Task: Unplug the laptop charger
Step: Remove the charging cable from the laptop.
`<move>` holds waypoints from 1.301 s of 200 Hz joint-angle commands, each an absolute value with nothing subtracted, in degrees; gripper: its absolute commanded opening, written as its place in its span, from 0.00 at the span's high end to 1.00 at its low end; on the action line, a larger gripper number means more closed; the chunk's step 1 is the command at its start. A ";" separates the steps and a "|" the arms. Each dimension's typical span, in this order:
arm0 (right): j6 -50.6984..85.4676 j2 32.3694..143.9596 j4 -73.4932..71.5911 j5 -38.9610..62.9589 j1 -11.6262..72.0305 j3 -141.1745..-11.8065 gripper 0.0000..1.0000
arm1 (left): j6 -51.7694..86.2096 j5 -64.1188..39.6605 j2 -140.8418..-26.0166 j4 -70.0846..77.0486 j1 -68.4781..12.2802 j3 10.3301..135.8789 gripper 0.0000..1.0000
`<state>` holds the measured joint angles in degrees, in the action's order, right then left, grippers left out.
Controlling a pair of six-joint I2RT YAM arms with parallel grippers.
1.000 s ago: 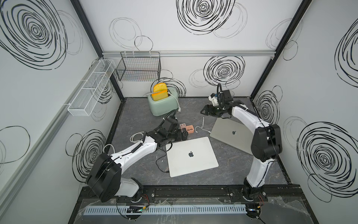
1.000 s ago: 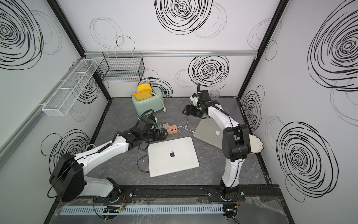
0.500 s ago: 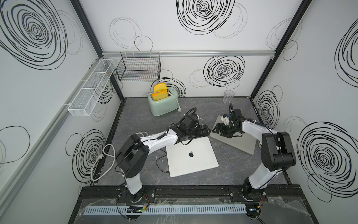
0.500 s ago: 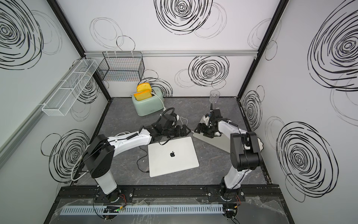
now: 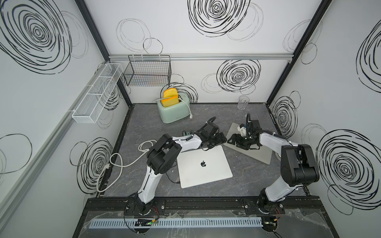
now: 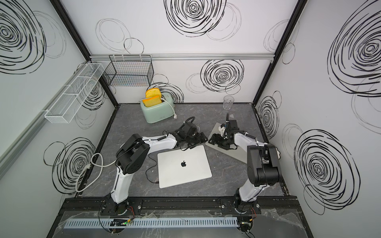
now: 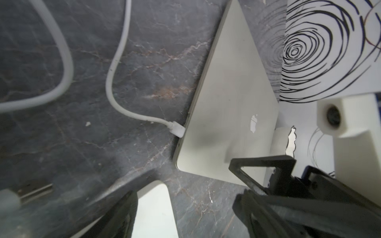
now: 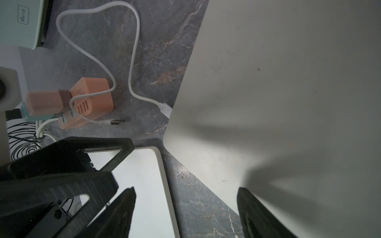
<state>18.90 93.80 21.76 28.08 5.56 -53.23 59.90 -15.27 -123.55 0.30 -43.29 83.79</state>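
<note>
Seemingly seated plug (image 7: pixel 176 129); wrist views only.

Both top views: bright, even, diffuse overhead light. White swirl-printed walls (image 5: pixel 206 51) close to washed out. Wide-angle bend tilts black corner posts (image 5: pixel 92 31) outward. Only faint soft shadow beside flat silver closed laptop (image 5: pixel 204 164).

Left wrist view: dimmer, slightly smeared. Dark marble-look tabletop (image 7: pixel 82 144) blurs toward frame border. Mirror glare on logo of grey plugged-in laptop (image 7: pixel 226 103). White charger cable (image 7: pixel 112 72) fairly sharp.

Right wrist view: right gripper (image 8: pixel 185 214) out of focus, its fingers (image 8: pixel 125 212) cast long soft shadows across pale lid.
</note>
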 commanded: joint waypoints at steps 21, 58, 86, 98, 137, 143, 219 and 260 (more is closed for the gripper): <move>19.29 93.37 20.43 28.39 4.57 -51.77 0.19 | 63.11 -12.18 -128.40 1.90 -42.03 88.22 0.21; 19.25 93.82 19.95 28.30 4.26 -51.06 0.19 | 65.83 -10.50 -130.86 3.27 -41.38 88.83 0.28; 19.30 94.44 19.75 28.44 3.94 -50.85 0.20 | 68.09 -10.30 -132.90 4.46 -40.74 89.36 0.33; 19.16 94.52 19.71 28.39 3.81 -50.80 0.19 | 68.29 -10.53 -133.70 4.68 -40.85 89.93 0.35; 19.25 95.05 19.21 28.56 3.35 -49.80 0.20 | 68.02 -11.79 -136.44 2.99 -41.14 92.65 0.59; 19.29 95.17 19.09 28.56 3.37 -49.67 0.19 | 68.03 -12.04 -136.57 2.98 -40.99 92.69 0.61; 19.95 95.66 18.32 28.63 3.11 -48.44 0.20 | 64.05 -11.35 -134.71 0.41 -38.80 92.90 1.00; 19.84 96.24 18.37 29.03 2.73 -48.64 0.20 | 64.27 -12.82 -133.42 3.78 -36.37 90.84 1.00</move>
<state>19.35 93.91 16.93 30.46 3.14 -50.26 64.79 -13.10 -134.39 4.10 -38.70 92.38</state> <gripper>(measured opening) 0.803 0.065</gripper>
